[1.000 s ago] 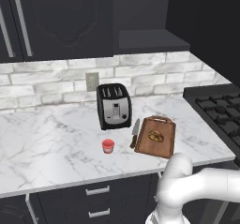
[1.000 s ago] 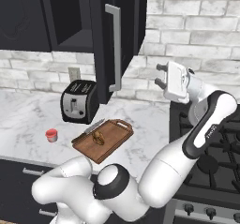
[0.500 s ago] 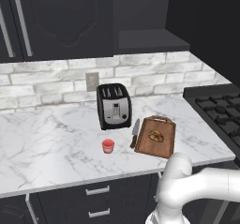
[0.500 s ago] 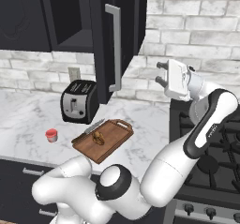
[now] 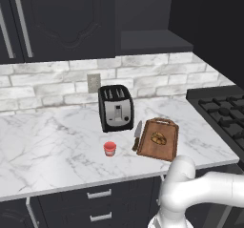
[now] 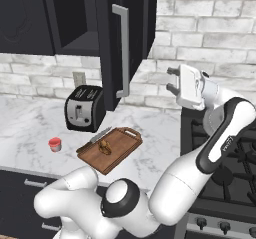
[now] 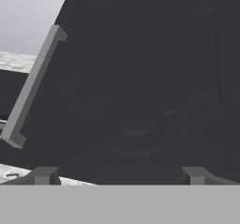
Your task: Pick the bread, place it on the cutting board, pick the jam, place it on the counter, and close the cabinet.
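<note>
Cabinet (image 6: 107,38) door stands swung open, silver handle (image 6: 121,50) facing arm. Bread (image 6: 104,146) lies on cutting board (image 6: 120,142); jam (image 6: 55,144) sits on surface (image 5: 52,146) near toaster (image 6: 85,108). Gripper (image 6: 171,80), fingers apart and empty, has edged away from door over last second. Judgement: only closing push left.

The gripper (image 6: 172,79) has crept a little to the right, away from the open cabinet door (image 6: 134,43), its jaws as wide apart as before and facing the door's panel (image 7: 140,78).
</note>
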Robot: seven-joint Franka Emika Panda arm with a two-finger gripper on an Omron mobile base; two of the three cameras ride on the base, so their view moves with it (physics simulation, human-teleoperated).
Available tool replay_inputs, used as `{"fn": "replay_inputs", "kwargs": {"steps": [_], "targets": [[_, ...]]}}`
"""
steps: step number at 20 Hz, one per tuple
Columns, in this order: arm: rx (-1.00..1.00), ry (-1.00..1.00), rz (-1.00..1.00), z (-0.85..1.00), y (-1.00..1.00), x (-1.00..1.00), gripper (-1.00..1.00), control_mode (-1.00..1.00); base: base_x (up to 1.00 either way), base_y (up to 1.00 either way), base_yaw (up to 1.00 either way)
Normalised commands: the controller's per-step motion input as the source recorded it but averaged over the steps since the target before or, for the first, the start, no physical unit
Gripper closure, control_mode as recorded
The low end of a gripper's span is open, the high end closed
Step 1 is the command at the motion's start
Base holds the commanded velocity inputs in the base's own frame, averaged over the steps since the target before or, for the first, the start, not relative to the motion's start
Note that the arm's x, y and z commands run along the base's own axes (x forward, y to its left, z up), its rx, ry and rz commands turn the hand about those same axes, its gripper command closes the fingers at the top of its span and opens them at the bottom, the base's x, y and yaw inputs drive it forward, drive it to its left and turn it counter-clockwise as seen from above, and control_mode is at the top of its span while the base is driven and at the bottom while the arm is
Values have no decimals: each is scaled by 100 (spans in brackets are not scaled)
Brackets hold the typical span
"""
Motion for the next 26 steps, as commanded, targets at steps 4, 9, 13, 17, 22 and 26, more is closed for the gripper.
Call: {"fn": "replay_inputs", "kwargs": {"steps": [4,9,13,17,22,26], "targets": [[0,0,0,2,8,-6,-100,-100,0,0,0],[0,0,0,0,4,-6,-100,-100,0,0,0],[0,0,0,0,8,-3,-100,-100,0,0,0],[0,0,0,0,18,0,-100,-100,0,0,0],[0,0,0,0,21,0,-100,-100,0,0,0],[0,0,-1,0,19,0,-100,-100,0,0,0]]}}
